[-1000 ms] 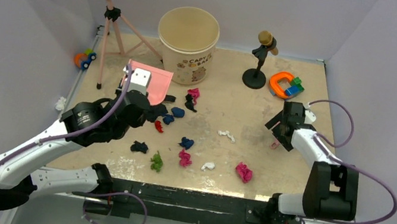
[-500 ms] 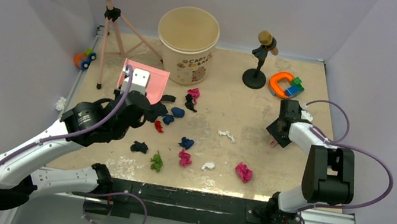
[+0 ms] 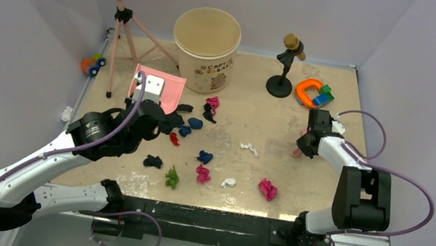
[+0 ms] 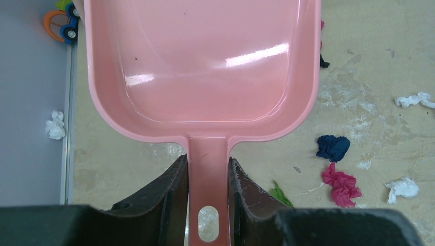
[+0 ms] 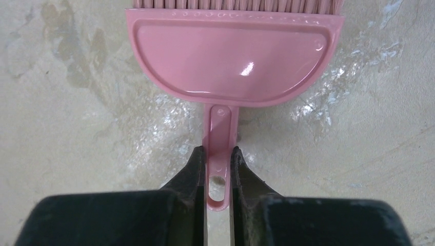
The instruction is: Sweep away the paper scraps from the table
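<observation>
Several paper scraps lie across the middle of the table (image 3: 250,111): magenta (image 3: 268,188), white (image 3: 249,148), dark blue (image 3: 204,156), green (image 3: 172,177), black (image 3: 153,161) and red (image 3: 174,138). My left gripper (image 4: 208,174) is shut on the handle of a pink dustpan (image 4: 205,66), which sits at the table's left (image 3: 170,92). A dark blue wad (image 4: 332,147) and a magenta wad (image 4: 341,183) lie to the pan's right. My right gripper (image 5: 219,164) is shut on the thin handle of a pink brush (image 5: 233,56) at the table's right side (image 3: 298,150).
A cream bucket (image 3: 205,45) stands at the back. A black microphone figure (image 3: 285,67) and orange-blue-green toy blocks (image 3: 312,93) are at the back right. A pink tripod stand (image 3: 119,41) occupies the back left. A white wad (image 3: 66,113) lies outside the left frame.
My right gripper has closed on the brush handle; it was open a second ago. The dustpan in my left gripper held still above the table.
</observation>
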